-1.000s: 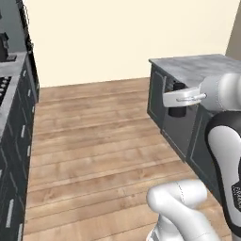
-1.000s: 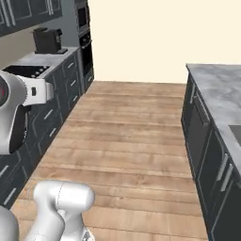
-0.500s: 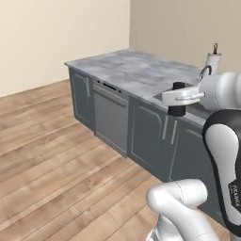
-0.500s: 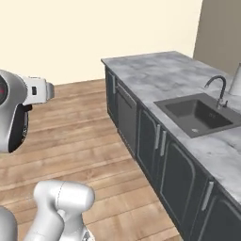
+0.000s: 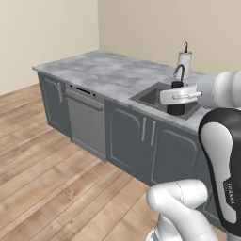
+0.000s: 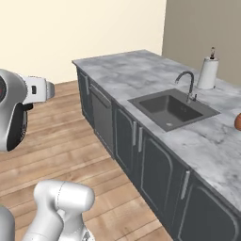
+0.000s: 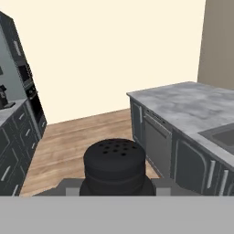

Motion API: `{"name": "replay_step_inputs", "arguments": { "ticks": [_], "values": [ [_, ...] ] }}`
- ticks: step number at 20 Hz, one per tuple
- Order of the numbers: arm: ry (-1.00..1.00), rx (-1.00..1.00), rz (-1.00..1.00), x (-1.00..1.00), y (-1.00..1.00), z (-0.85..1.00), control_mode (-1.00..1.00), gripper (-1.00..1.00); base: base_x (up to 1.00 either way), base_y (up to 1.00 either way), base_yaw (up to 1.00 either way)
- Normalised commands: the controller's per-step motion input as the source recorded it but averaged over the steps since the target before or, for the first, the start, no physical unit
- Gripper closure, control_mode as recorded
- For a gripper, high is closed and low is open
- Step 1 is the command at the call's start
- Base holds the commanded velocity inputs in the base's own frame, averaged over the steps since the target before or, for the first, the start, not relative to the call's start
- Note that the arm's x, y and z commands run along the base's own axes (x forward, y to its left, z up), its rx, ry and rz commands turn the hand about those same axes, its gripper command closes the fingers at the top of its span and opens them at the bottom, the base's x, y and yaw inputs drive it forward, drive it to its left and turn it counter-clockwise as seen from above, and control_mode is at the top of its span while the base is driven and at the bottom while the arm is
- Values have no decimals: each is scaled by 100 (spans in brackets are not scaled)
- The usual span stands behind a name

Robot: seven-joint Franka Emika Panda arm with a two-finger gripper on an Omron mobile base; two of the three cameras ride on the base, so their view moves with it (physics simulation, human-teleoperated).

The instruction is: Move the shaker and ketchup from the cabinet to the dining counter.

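My gripper (image 5: 175, 100) is shut on the shaker (image 5: 175, 108), a small black cylinder held upright in the air in front of the sink (image 5: 153, 96). In the hand view the shaker's holed top (image 7: 116, 160) sits between the jaws at the bottom centre. The dining counter (image 5: 103, 70), a long grey-white marble island on a dark base, runs from the left to the right of the left base view and also shows in the right base view (image 6: 141, 70) and the hand view (image 7: 183, 103). The ketchup and the cabinet are out of view.
A curved faucet (image 6: 187, 82) and a paper towel roll (image 6: 207, 70) stand behind the sink (image 6: 172, 109). An orange object (image 6: 237, 121) lies at the counter's right edge. A dishwasher front (image 5: 84, 120) is set in the island base. Wooden floor (image 5: 47, 188) lies open to the left. Dark base cabinets (image 7: 13, 132) line the island's near side.
The whole picture has swung round: the camera has moved from facing down the floor to facing the island with its sink. The shaker stays in the gripper.
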Motion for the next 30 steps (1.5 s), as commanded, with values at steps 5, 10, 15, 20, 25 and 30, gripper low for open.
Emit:
{"name": "replay_step_inputs", "arguments": {
  "ticks": [5,10,15,20,25,30],
  "values": [
    [0,0,0,0,0,0,100,100,20,-60,-1],
    [0,0,0,0,0,0,100,100,-1,-71,-4],
    [0,0,0,0,0,0,100,100,-34,-71,-6],
    [0,0,0,0,0,0,100,100,-48,-66,-10],
    [0,0,0,0,0,0,100,100,-29,-69,-16],
    [0,0,0,0,0,0,100,100,-3,-78,-18]
  ]
}}
